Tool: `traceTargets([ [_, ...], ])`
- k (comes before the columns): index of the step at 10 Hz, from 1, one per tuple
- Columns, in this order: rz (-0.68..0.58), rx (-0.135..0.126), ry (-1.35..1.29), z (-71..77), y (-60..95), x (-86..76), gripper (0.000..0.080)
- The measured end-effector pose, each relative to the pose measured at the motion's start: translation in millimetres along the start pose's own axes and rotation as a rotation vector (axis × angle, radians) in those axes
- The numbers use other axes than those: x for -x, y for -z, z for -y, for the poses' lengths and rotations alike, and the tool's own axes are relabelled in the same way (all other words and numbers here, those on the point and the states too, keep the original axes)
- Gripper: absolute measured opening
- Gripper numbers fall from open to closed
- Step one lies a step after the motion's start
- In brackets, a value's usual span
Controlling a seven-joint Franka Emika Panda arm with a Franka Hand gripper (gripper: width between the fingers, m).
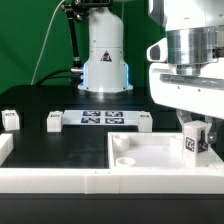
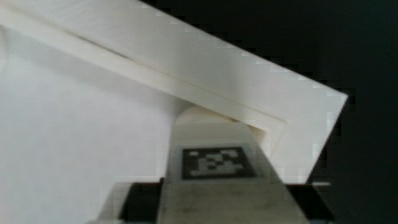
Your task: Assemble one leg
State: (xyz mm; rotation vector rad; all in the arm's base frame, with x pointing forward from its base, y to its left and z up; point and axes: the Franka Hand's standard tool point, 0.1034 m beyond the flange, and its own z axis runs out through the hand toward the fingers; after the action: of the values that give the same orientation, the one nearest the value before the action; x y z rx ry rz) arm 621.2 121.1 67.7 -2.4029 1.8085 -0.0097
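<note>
My gripper [image 1: 194,128] is shut on a leg [image 1: 193,141], a small white peg with a black-and-white tag. It holds the leg upright over the right part of the large white square plate [image 1: 150,158]. I cannot tell whether the leg touches the plate. In the wrist view the leg [image 2: 217,160] runs out from between the dark pads [image 2: 150,198] of my gripper [image 2: 217,205], with its far end against the white plate [image 2: 89,120] near a corner. Round holes [image 1: 123,144] show at the plate's left side.
Three more white legs lie on the black table [image 1: 60,145], two toward the exterior view's left [image 1: 10,119] [image 1: 53,121] and one near the middle [image 1: 145,121]. The marker board [image 1: 100,118] lies before the robot base [image 1: 104,70]. A white rail [image 1: 60,178] runs along the front.
</note>
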Motion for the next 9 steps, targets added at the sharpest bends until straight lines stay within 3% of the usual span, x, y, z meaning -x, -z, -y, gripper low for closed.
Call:
traceTargets([
  [4, 0.019, -0.006, -0.141, 0.3, -0.1, -0.1, 0.0307],
  [5, 0.019, -0.006, -0.104, 0.2, -0.3, 0.0, 0.0512],
  [6, 0.018, -0.003, -0.065, -0.4, -1.3, 0.8, 0.0512],
  [7, 0.020, 0.007, 0.036, -0.3, -1.1, 2.7, 0.0616],
  [9, 0.019, 0.013, 0.299, 1.3, -0.1, 4.0, 0.0648],
])
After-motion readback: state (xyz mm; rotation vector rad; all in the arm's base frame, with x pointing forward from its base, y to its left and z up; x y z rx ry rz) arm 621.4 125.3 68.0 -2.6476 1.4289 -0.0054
